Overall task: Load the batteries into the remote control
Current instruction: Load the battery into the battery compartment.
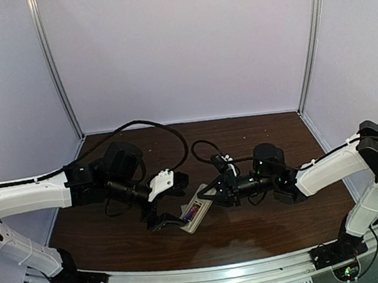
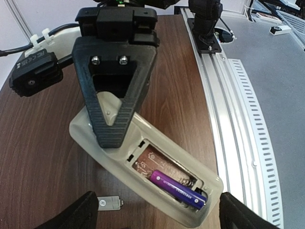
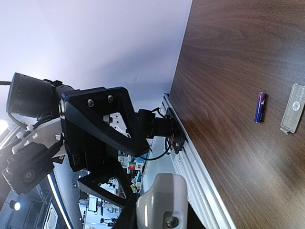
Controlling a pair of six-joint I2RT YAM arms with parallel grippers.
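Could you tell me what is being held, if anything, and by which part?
The right hand clamps the remote by the end opposite its battery bay; the left hand holds nothing.

The remote control's (image 2: 83, 136) back is beige. The battery (image 2: 177, 189) seated in it is glossy purple. The loose battery (image 3: 259, 107) is purple-blue, lying on the dark brown wood-grain table (image 3: 224, 71) beside the pale grey cover piece (image 3: 292, 108).
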